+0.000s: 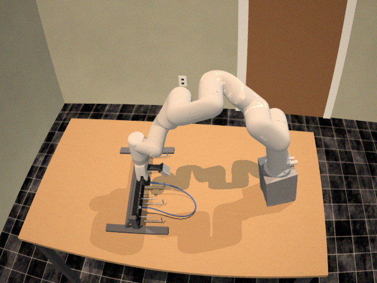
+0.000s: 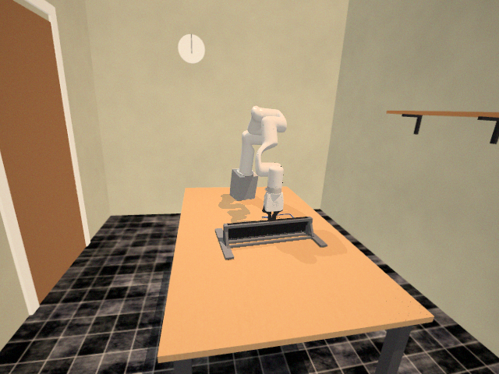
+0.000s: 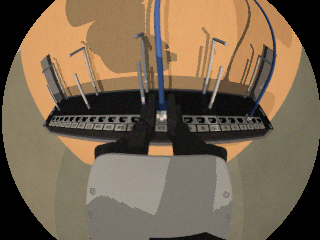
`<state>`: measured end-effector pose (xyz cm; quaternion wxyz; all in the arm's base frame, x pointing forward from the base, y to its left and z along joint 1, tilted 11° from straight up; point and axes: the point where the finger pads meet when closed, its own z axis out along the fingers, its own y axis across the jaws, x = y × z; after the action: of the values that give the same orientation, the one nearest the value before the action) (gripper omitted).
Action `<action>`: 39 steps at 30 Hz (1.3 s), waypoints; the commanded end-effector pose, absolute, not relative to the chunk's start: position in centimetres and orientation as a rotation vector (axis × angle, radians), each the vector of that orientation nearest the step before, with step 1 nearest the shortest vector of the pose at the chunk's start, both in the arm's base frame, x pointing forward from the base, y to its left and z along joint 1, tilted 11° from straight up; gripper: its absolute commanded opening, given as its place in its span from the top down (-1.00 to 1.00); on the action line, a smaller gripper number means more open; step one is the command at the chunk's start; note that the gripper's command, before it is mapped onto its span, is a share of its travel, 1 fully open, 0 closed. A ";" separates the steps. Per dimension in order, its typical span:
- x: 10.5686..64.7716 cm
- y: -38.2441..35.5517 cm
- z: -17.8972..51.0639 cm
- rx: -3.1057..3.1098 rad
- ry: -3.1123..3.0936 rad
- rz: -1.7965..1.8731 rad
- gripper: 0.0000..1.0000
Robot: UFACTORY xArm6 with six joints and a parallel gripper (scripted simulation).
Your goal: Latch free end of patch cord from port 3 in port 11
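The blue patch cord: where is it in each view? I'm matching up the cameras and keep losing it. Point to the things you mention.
Top: the blue patch cord (image 1: 195,204) (image 2: 288,214) (image 3: 274,50) loops out right of the rack, low of centre.
Exterior: a small bit shows just above the rack's top edge, beside the hand (image 1: 142,179) (image 2: 272,215) (image 3: 161,102).
Wrist: one strand runs up from between the fingers, another curves along the right.
Shared landmark: the rack (image 1: 131,199) (image 2: 266,220) (image 3: 100,132).

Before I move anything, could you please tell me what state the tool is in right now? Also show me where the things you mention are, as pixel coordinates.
Tool (image 1: 144,178) (image 2: 272,217) (image 3: 161,102): closed on the blue cord's plug (image 3: 161,115), at the rack's (image 1: 131,194) (image 2: 267,229) (image 3: 100,105) port row.
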<state>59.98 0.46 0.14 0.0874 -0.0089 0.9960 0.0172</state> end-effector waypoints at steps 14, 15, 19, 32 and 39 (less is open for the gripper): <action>60.2 0.5 0.4 -0.026 2.962 0.051 1.00; 60.2 0.5 0.4 -0.026 2.962 0.051 1.00; 60.2 0.5 0.4 -0.026 2.962 0.051 1.00; 60.4 0.5 0.4 -0.026 2.961 0.051 1.00; 60.4 0.5 0.4 -0.026 2.961 0.051 1.00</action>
<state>60.16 0.46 0.15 0.0869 -0.0089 0.9960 0.0172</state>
